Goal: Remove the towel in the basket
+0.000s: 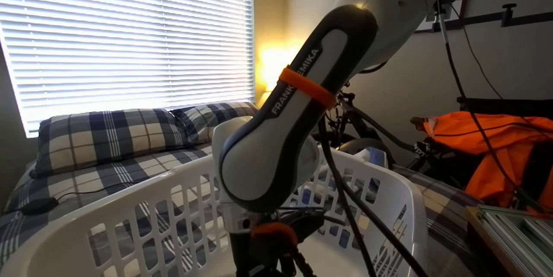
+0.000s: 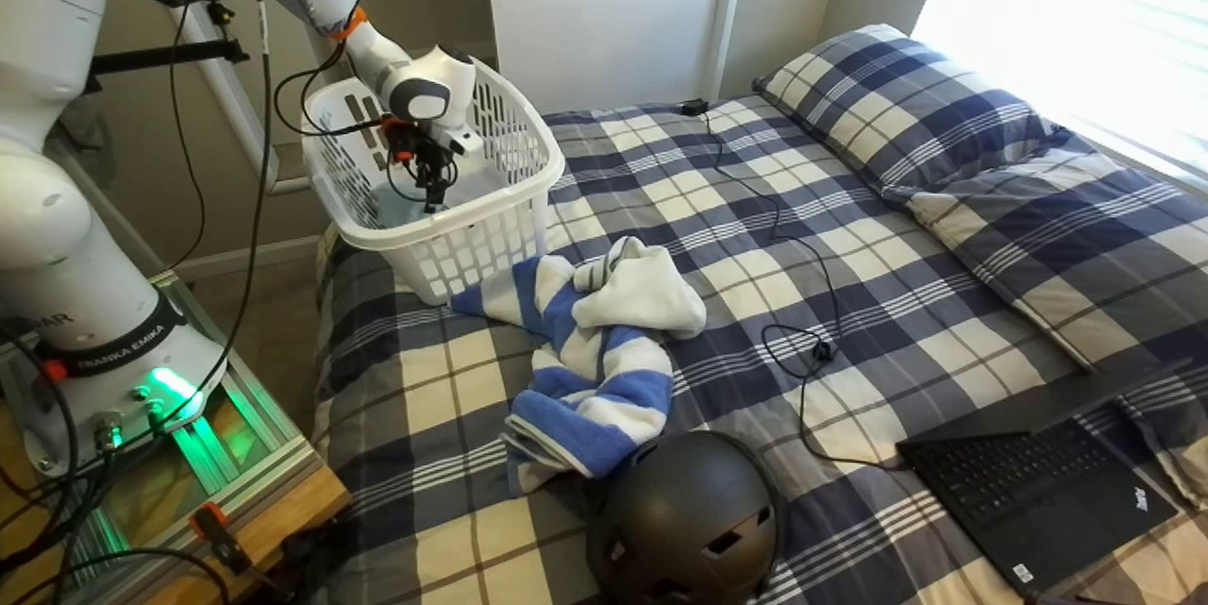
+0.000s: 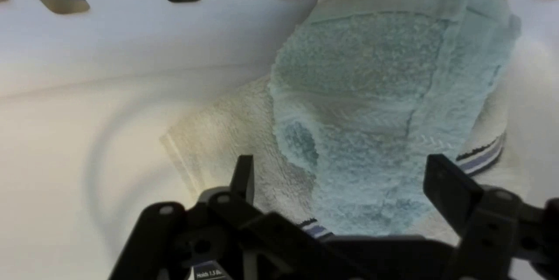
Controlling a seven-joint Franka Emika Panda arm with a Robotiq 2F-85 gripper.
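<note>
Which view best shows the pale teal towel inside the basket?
The wrist view: the towel shows large and close, folds and texture clear. It also appears as a small patch inside the basket in an exterior view, nowhere else.

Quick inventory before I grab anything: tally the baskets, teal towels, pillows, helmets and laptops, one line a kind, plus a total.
Basket: 1
Teal towel: 1
Pillows: 2
Helmet: 1
Laptop: 1
Total: 6

Plaid bed (image 2: pixel 623 173): basket (image 2: pixel 491 209), helmet (image 2: pixel 694 506), laptop (image 2: pixel 1048 482), probably towels (image 2: pixel 604 364).
</note>
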